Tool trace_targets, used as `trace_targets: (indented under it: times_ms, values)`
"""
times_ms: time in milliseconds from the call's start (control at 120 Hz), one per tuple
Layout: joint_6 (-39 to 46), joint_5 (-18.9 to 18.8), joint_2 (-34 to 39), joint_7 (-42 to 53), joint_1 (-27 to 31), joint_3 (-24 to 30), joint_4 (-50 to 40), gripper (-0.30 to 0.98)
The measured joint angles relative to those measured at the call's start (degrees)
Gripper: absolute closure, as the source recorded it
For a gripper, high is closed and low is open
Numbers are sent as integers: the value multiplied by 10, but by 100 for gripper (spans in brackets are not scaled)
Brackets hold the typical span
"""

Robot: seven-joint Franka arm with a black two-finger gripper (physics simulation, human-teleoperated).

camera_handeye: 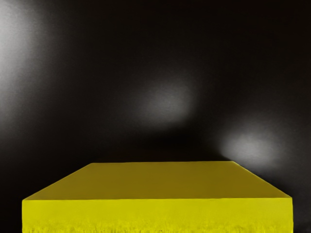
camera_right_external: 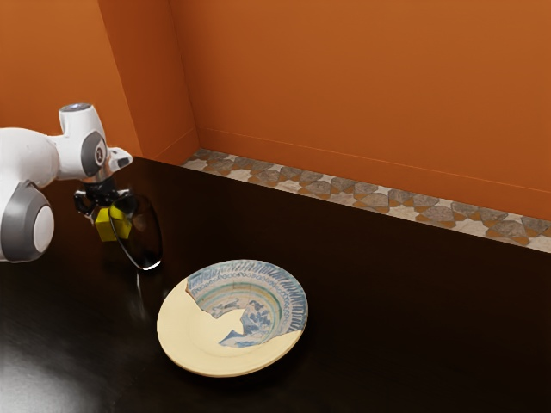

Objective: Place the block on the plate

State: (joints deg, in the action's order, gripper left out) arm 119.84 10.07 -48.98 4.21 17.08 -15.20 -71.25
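My gripper (camera_right_external: 103,200) is at the exterior view's left, shut on the yellow block (camera_right_external: 106,225), which hangs just below the hand. Part of the block shows through a clear, dark-rimmed glass object standing in front of it. Large and close at the wrist view's lower edge is the same yellow block (camera_handeye: 160,180). The plate (camera_right_external: 185,337), cream with a blue patterned part, lies on the dark table, nearer the exterior camera and apart from the block.
The glass object (camera_right_external: 146,231) stands between the hand and the plate in the exterior view. The dark glossy table (camera_right_external: 396,301) stretches to the exterior view's right. Orange walls and a patterned floor lie beyond its far edge.
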Motion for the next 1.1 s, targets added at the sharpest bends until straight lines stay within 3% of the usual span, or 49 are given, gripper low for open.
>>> trace_targets:
  times_ms: [200, 408, 600, 883, 1100]
  values:
    - [2, 13, 2, 12, 0, 0, -10, 1]
    - [3, 15, 4, 21, 0, 0, -10, 22]
    - [3, 13, 14, 26, 0, 0, -10, 28]
    - [-5, 0, 116, 25, -30, -4, -14, 29]
    - [-8, -38, 245, -5, -112, 10, -101, 27]
